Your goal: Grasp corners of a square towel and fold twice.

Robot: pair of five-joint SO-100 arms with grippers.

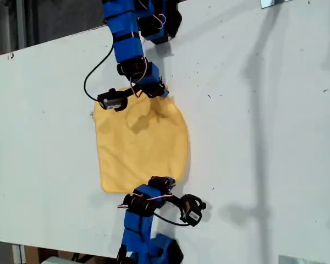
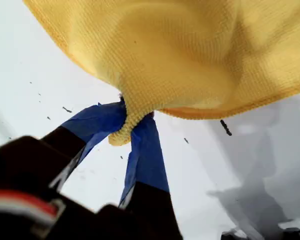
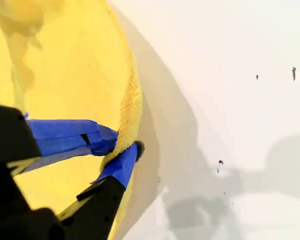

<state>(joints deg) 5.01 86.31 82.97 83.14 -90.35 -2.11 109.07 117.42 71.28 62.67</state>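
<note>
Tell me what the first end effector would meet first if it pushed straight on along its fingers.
More of the towel: my first gripper is shut on a bunched corner, and the cloth hangs directly ahead. How far beyond it the white table lies is unclear.

The towel (image 1: 140,143) is a plain yellow-orange soft cloth lying on the white table (image 1: 264,137), near its middle, mostly flat with shallow wrinkles. Two corners are pinched and lifted: one bunched between the blue jaws of my first gripper (image 2: 132,125), one hem corner clamped by my second gripper (image 3: 122,150).
</note>
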